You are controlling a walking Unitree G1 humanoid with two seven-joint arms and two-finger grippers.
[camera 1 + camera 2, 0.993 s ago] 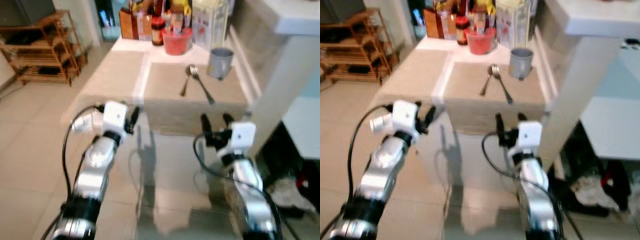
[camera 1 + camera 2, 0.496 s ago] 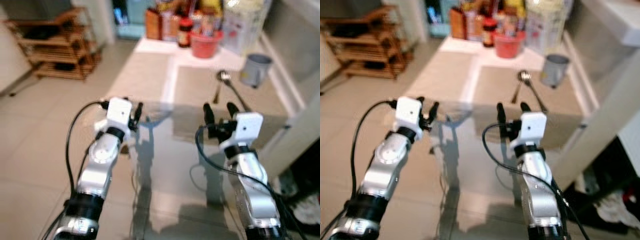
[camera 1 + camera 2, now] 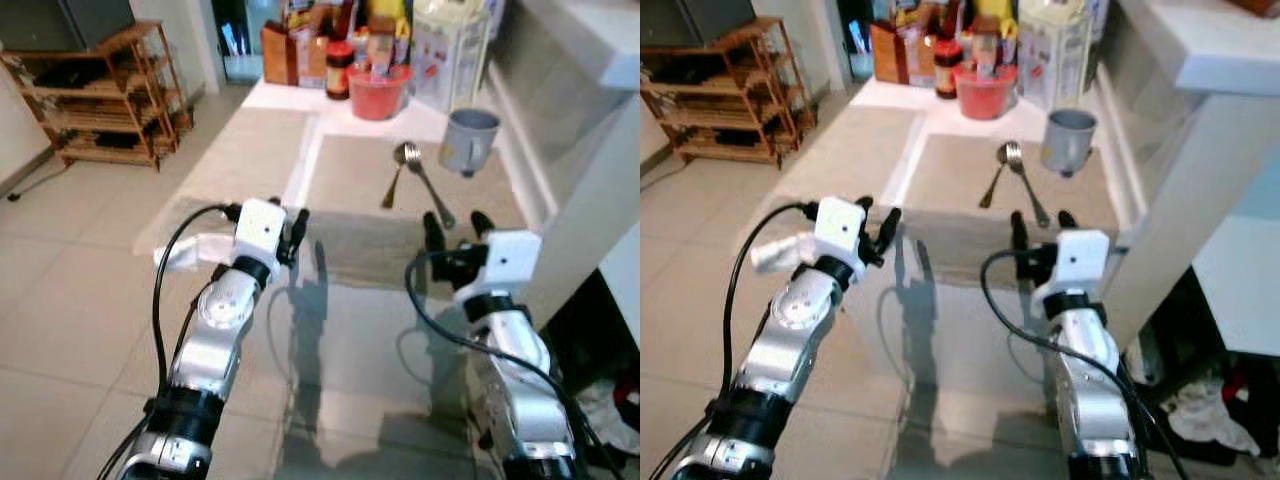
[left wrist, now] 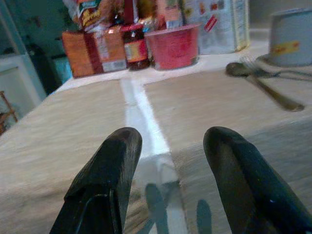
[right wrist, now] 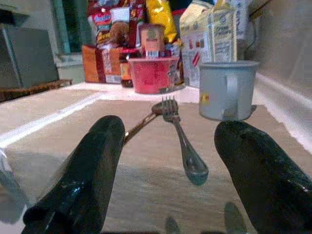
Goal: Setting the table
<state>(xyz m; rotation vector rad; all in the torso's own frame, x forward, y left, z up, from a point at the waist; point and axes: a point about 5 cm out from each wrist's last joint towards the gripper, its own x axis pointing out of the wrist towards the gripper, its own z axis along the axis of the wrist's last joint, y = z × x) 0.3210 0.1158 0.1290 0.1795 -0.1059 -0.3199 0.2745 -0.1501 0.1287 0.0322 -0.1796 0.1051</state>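
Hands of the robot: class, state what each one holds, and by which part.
Nothing is held. The left hand and right hand are both open and empty, short of the fork and spoon.

White table [image 3: 350,330] with two beige placemats [image 3: 400,180], fork [image 3: 425,185], spoon [image 3: 396,172], mug [image 3: 468,140].

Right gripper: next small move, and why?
Probably ease the right gripper forward and down toward the fork. Its fingers are open and empty, the fork's handle lies on the placemat in line with the gap between them, crossing the spoon, beside the grey mug.
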